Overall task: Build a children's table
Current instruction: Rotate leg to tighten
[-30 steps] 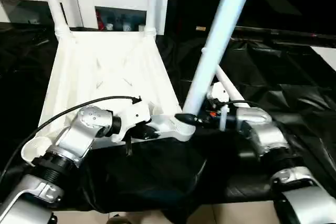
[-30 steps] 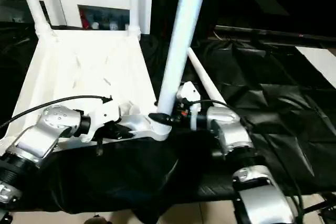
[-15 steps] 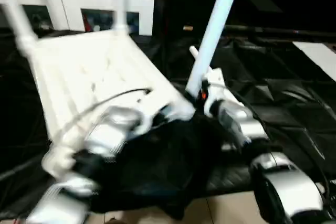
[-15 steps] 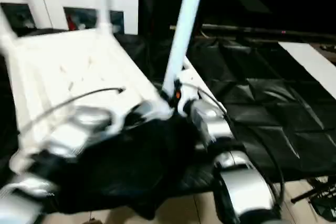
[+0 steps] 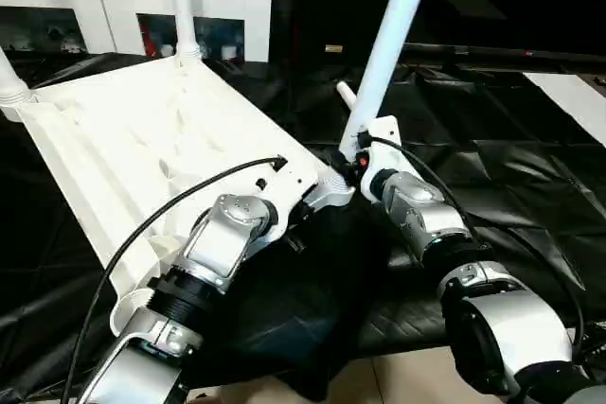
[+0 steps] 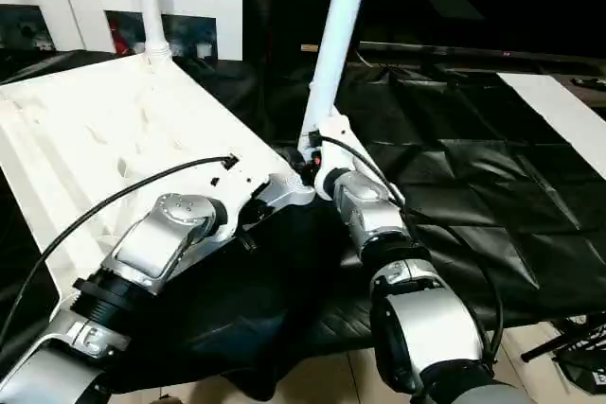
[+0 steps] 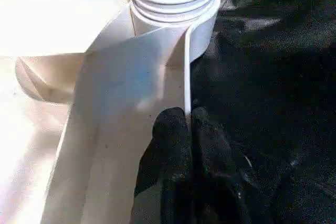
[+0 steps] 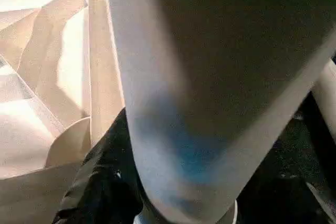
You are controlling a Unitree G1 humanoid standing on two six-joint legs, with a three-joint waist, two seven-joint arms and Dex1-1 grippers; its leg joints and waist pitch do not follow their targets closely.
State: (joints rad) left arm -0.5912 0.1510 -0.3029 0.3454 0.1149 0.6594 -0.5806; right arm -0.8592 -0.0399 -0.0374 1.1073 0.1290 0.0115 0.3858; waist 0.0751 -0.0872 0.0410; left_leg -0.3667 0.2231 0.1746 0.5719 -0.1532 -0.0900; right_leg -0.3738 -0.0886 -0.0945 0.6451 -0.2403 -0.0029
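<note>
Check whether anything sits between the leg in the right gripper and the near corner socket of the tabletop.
Nothing visible does. The leg held by the right gripper already stands in the corner socket of the upturned tabletop, threads seated as the left wrist view shows. The left gripper pinches the tabletop's rim beside it.

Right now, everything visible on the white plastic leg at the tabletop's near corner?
The long white tapered plastic leg stands seated in the near corner socket of the upside-down white ribbed tabletop, leaning slightly and running out of frame above. Its ribbed base shows in the left wrist view. The right gripper clasps it just above the socket; the left gripper pinches the tabletop's rim beside it.
</note>
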